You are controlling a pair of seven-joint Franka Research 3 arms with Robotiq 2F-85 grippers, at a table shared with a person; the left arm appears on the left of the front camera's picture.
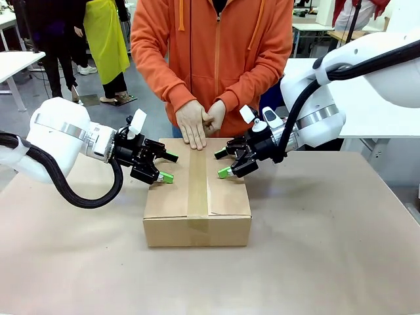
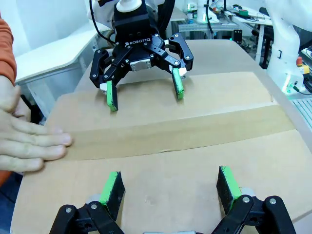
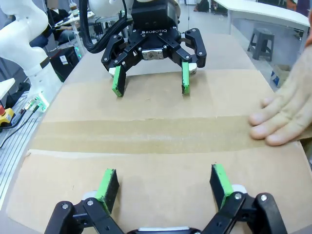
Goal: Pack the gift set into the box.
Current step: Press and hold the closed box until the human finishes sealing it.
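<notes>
The box lies in the middle of the table with its top flaps down and a strip of brown tape along the seam. The gift set is out of view. My left gripper is open over the box's left flap, its green pads spread just above the cardboard. My right gripper is open over the right flap, facing the left one. Each wrist view shows the other arm across the tape: the right gripper and the left gripper. A person's hand presses the tape's far end.
The person in an orange hoodie stands close against the far edge of the table. The brown tabletop is bare around the box. White tables and other people are farther back.
</notes>
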